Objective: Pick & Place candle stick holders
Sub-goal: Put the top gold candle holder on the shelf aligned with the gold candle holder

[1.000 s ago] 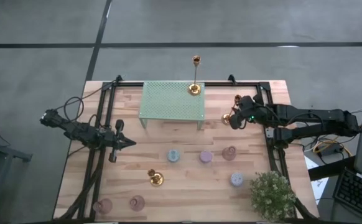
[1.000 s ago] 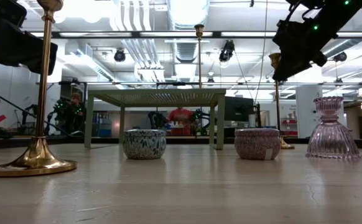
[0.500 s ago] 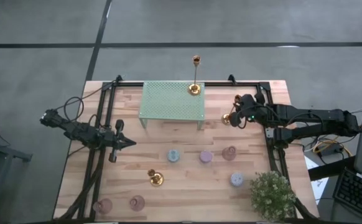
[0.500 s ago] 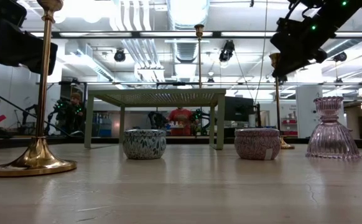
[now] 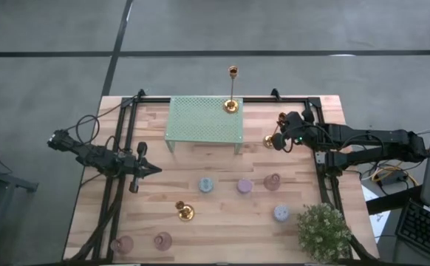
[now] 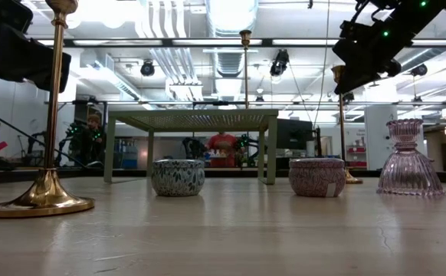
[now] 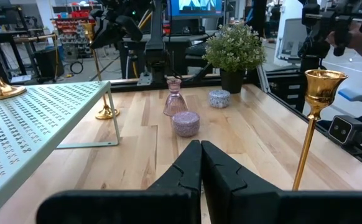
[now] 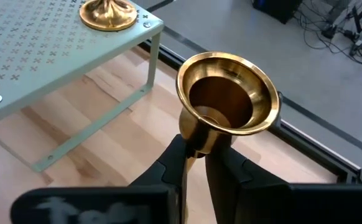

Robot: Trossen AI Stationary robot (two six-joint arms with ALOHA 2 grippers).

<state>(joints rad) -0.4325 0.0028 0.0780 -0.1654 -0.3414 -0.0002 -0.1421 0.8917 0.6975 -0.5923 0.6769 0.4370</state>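
Note:
A tall gold candle stick holder [image 5: 272,137] stands on the table right of the mint-green rack [image 5: 204,122]. My right gripper [image 8: 196,152] is shut on it just under the cup [image 6: 339,73]. A second gold holder [image 5: 231,105] stands on the rack's far right corner, and a third [image 5: 185,214] on the table near the front. Squat round holders [image 5: 205,185] [image 5: 244,186] [image 5: 281,213] and pink glass ones [image 5: 272,181] [image 5: 122,244] [image 5: 162,240] rest on their bases. My left gripper [image 5: 156,170] hangs shut at the table's left. My right gripper pinches the gold holder's thin neck [image 8: 196,142], right below the flared cup, between its two fingers [image 8: 175,155]. The fingers slant down from the table's right side and lie across the stem. The holder stays upright, its round base [image 6: 351,180] on the table.
A bushy potted plant [image 5: 322,230] stands at the near right corner. The rack's right legs [image 8: 150,65] are close to the held holder. Black frame rails [image 5: 326,185] run along the table's sides and far edge. Bare wood [image 5: 222,236] lies near the front middle.
My right gripper has stayed at the gold holder's top, turned a little, and drawn its fingers closer together around the neck. The holder stands where it was.

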